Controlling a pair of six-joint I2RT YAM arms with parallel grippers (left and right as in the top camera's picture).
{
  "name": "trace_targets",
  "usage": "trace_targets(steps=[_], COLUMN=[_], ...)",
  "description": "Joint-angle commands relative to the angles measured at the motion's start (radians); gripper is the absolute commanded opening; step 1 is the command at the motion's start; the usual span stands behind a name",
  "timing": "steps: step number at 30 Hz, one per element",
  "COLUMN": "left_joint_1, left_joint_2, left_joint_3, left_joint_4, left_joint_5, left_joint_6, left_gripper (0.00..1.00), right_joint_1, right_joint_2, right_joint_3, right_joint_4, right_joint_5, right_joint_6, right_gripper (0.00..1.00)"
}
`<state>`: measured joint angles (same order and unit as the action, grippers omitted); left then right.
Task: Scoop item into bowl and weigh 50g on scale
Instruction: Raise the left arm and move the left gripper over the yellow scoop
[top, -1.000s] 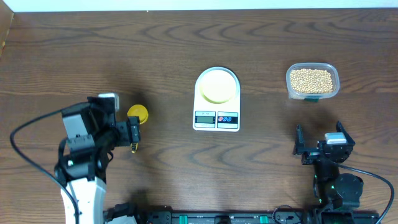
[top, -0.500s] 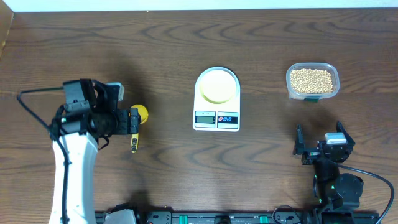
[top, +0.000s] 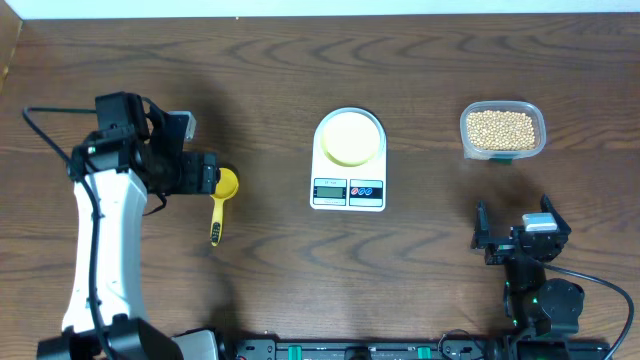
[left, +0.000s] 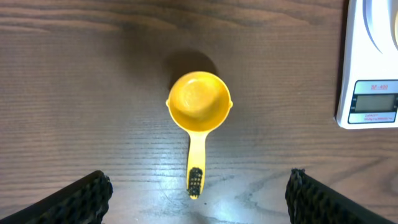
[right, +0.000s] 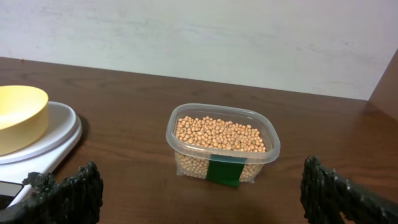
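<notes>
Tan beans (top: 502, 128) fill a clear plastic container at the back right, which also shows ahead of my right gripper as beans (right: 221, 134). The pale-yellow bowl (top: 350, 137) sits empty on the white scale (top: 348, 193) at mid-table; the bowl (right: 18, 115) and the scale (right: 59, 134) show at the left of the right wrist view. My left gripper (top: 210, 172) is open, just left of the scoop's cup. In the left wrist view the left gripper (left: 199, 205) has its fingers wide apart either side of the handle tip, not touching it. My right gripper (top: 512, 225) (right: 202, 199) is open and holds nothing.
A yellow scoop (top: 222, 195) lies flat left of the scale, cup toward the back, handle toward the front; the scoop (left: 199, 102) is empty. The scale's corner (left: 373, 102) shows at the right of the left wrist view. A pale wall rises behind the table.
My left arm has swung back, carrying the open gripper from over the scoop's handle toward its cup, so the whole scoop now shows. The right arm has not moved.
</notes>
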<state>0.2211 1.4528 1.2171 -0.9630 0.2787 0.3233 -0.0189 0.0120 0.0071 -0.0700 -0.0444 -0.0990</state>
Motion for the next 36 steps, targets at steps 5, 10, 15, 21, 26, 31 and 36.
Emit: trace_targets(steps=[5,10,15,21,26,31,36], left_joint_1=[0.005,0.005,0.005,0.005,0.005,0.005,0.005], left_joint_2=[0.11,0.152,0.181,0.207,0.228,0.261,0.302], left_joint_3=[0.042,0.042,0.042,0.042,0.042,0.042,0.041], left_joint_4=[-0.024,-0.018,0.003,0.031,0.046,0.049,0.053], left_joint_5=[-0.034,-0.057,-0.085,-0.085,-0.085,-0.085,-0.085], left_joint_6=[0.038,0.039,0.039,0.039,0.039,0.039,0.039], left_gripper=[0.91,0.91,0.91,0.91,0.91,0.91,0.91], right_joint_1=[-0.008,-0.008,-0.008,-0.008,-0.008,-0.008,-0.008], right_joint_2=[-0.006,-0.006,-0.006,-0.006,-0.006,-0.006,-0.006], right_joint_3=[-0.002,-0.002,-0.002,-0.002,-0.002,-0.002,-0.002], right_joint_4=[-0.005,-0.005,-0.005,-0.005,-0.005,-0.005,-0.005], right_joint_5=[0.012,0.011,0.012,0.011,0.012,0.012,0.011], right_joint_6=[-0.003,-0.003,-0.003,-0.003,-0.003,-0.003,-0.003], right_gripper=[0.99,0.99,0.99,0.99,0.99,0.99,0.99])
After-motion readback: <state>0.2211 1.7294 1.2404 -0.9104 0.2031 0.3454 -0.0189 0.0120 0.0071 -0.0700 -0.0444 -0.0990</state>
